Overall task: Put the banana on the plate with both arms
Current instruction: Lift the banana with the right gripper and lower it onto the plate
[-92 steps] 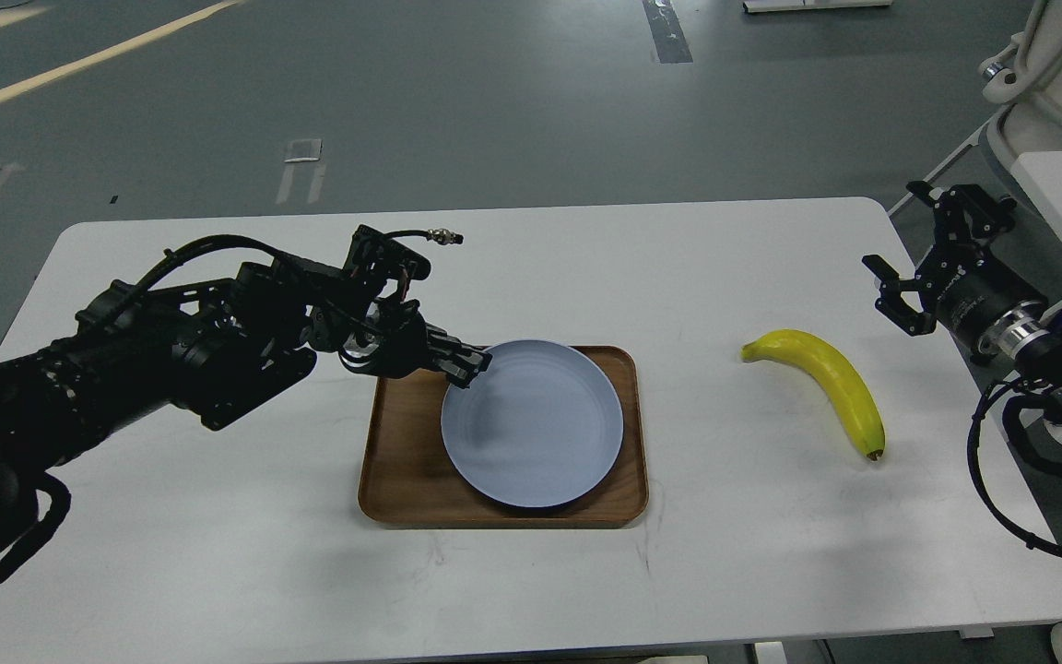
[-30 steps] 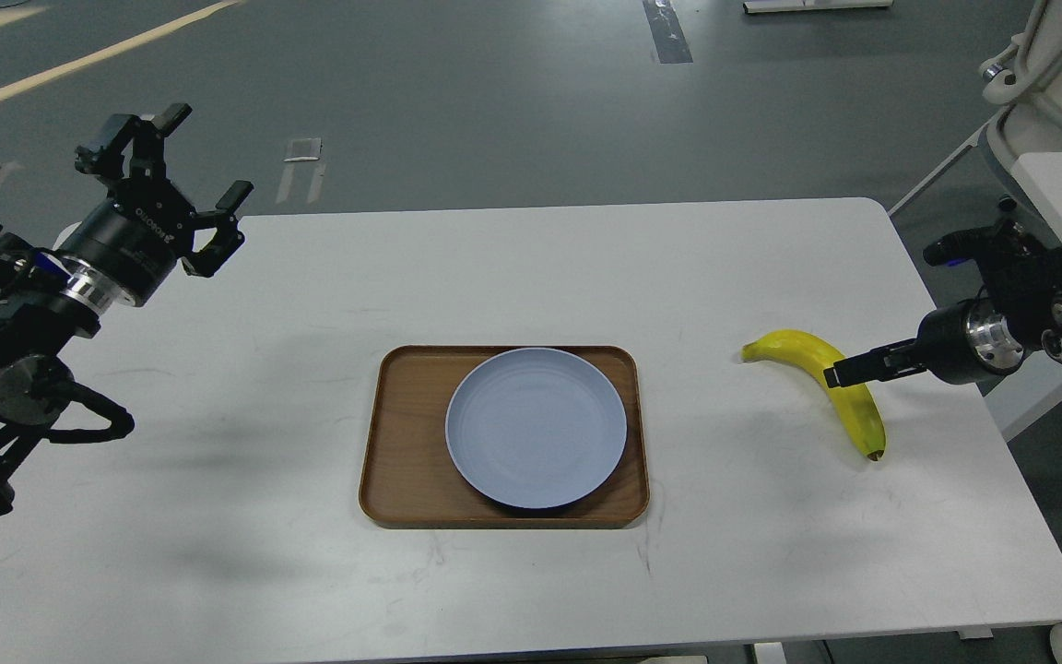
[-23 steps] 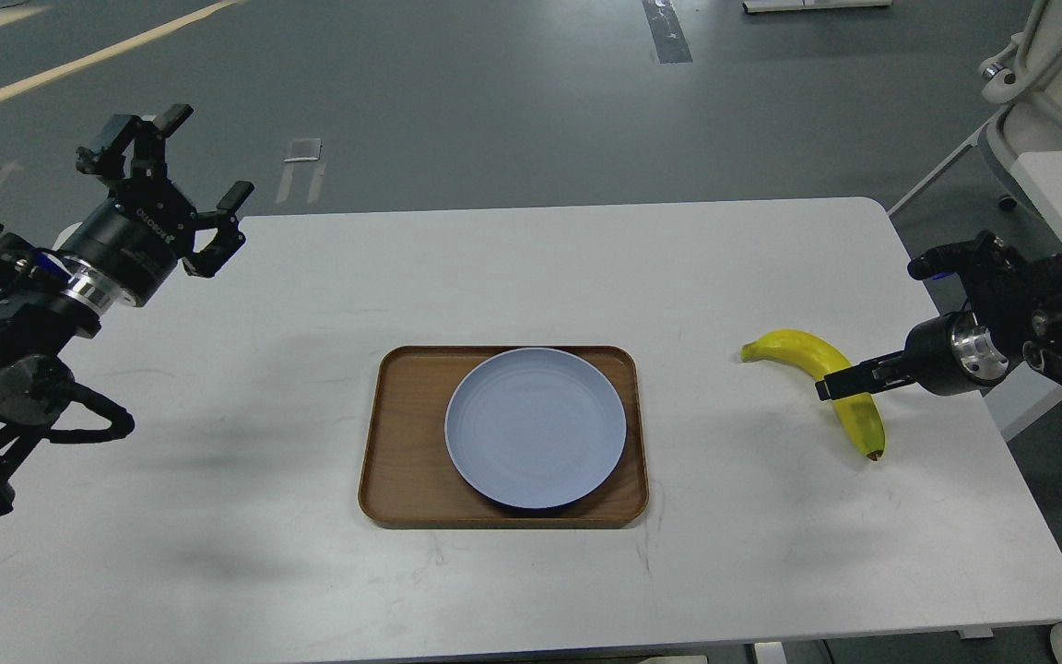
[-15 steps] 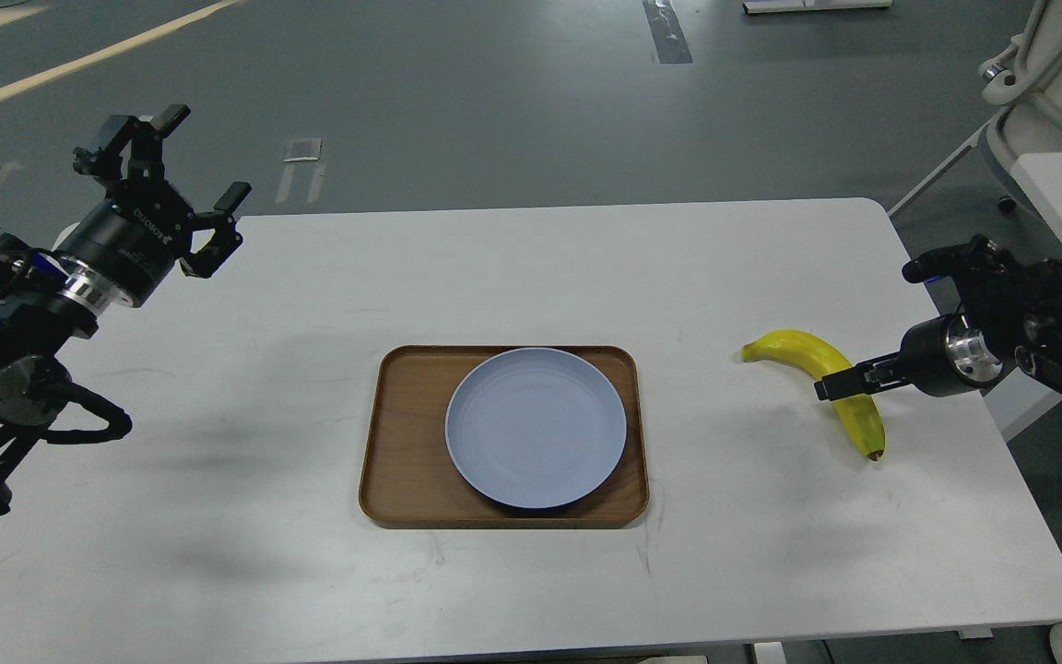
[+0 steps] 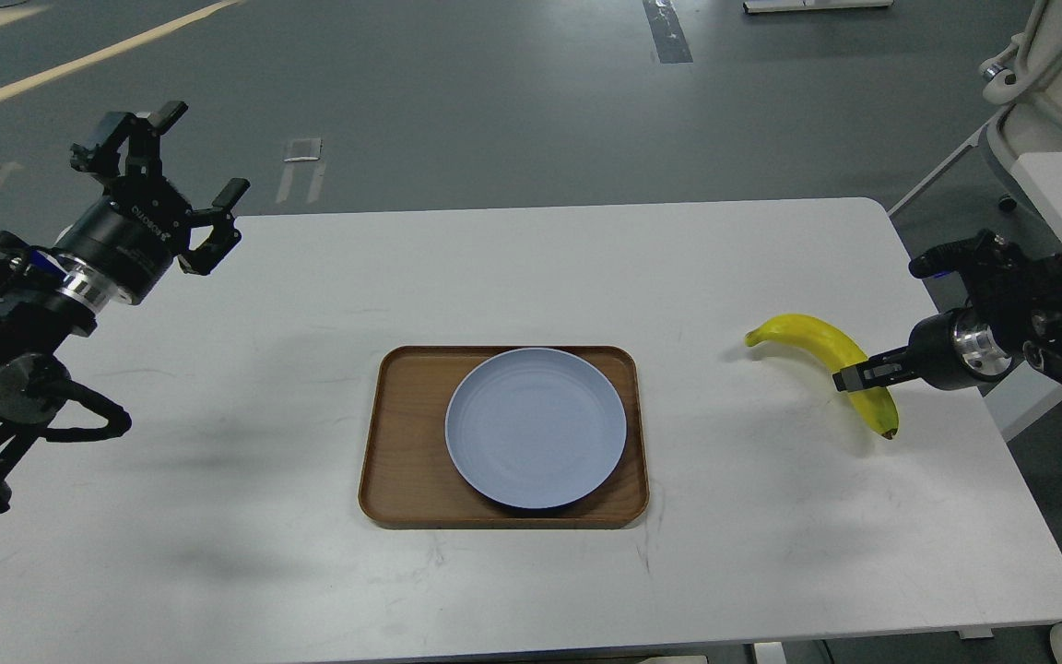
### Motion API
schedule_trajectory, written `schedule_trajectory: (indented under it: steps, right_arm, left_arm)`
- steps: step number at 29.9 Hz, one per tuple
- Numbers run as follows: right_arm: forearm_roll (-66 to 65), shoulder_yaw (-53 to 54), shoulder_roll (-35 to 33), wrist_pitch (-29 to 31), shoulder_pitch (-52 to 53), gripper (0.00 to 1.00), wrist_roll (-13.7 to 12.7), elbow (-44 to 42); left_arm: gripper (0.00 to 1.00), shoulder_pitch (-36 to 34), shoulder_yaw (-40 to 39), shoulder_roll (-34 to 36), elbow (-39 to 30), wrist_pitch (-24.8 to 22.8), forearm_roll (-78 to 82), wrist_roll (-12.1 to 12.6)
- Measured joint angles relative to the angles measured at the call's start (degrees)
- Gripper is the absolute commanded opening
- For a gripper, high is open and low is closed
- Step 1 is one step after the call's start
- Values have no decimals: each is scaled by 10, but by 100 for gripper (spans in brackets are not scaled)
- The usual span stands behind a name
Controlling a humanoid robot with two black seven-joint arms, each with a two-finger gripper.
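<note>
Over on the right side of the table point(image 5: 531, 267), my right gripper point(image 5: 855, 378) is clamped across the banana point(image 5: 821, 355), a bit past its middle toward the dark tip. From the head view the fingers look pinched in tight on the fruit, coming at it sideways from the right edge. The banana's stem end points left and far, the dark tip hangs near and right, and there's a soft shadow on the white top under it, so it looks lifted a little off the surface, though I can't be totally sure of that from this angle.

Dead center sits the plate point(image 5: 536, 426), pale blue-grey, resting on the brown wooden tray point(image 5: 407, 443), pushed toward the tray's right half. Banana and plate are well apart, with bare tabletop between them.

Far left, my left gripper point(image 5: 162, 180) is parked up above the table's far-left corner, fingers spread wide and holding zilch. Its silver wrist ring and cables trail down toward the left edge.
</note>
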Motion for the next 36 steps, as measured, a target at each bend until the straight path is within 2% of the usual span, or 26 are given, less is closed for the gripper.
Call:
schedule_trajectory:
  steps: [6,10,17,20,25,30,32,33,34,35,36]
  right_arm:
    - [6,3,17,2,113,0,0,50]
    - [9,2,89,8,150,0,0,68]
    - [52,-25,241,17,152,0,0,46]
    - [79,-46,284,20,146,0,0,41]
    - [89,-73,330,20,120,0,0,26]
    - [89,-78,337,21,109,0,0,19]
    - [89,-79,337,21,109,7,0,19]
    - [89,-79,336,21,108,19,0,19]
    - [89,-79,336,21,108,36,0,19]
    - [89,-79,335,21,108,36,0,19]
    - [89,-80,334,21,108,65,0,19]
  left_arm:
    - [98,-1,0,1,0,0,0,0]
    - [98,-1,0,1,0,0,0,0]
    - [98,-1,0,2,0,0,0,0]
    - [98,-1,0,5,0,0,0,0]
    - [98,-1,1,7,0,0,0,0]
    - [98,-1,1,13,0,0,0,0]
    - [98,-1,1,15,0,0,0,0]
    - [98,-1,1,15,0,0,0,0]
    - [98,-1,1,15,0,0,0,0]
    - [98,-1,1,16,0,0,0,0]
    - [98,-1,0,16,0,0,0,0]
